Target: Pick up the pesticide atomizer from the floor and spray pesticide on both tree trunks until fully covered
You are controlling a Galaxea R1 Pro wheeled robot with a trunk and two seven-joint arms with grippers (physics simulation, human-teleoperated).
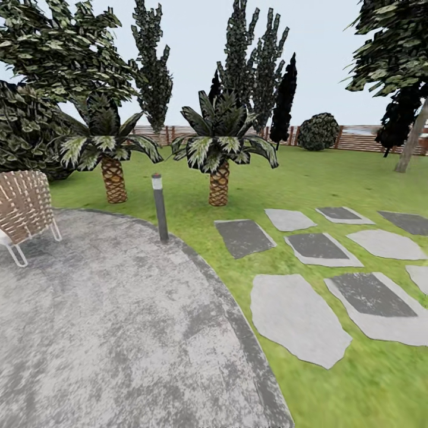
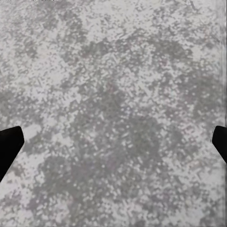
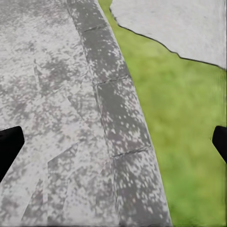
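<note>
Garden of green lawn (image 1: pixel 333 178), brown slat fence (image 1: pixel 362 138), leaning grey-tan tree trunk (image 1: pixel 413 142) tilted rightward.
Left gripper (image 2: pixel 113 144) and right gripper (image 3: pixel 113 144) spread wide, empty, over mottled grey paved patio (image 1: pixel 107 333).

Nothing to read here: no lettering, label, brand, number or sign on anything in view. The mottled grey paved patio (image 1: pixel 107 333) is bare of markings, the flat grey stepping stones (image 1: pixel 297 315) carry none, the slim grey bollard lamp post (image 1: pixel 159 208) shows no plate, and the woven tan wicker chair (image 1: pixel 24 208) has no tag.
</note>
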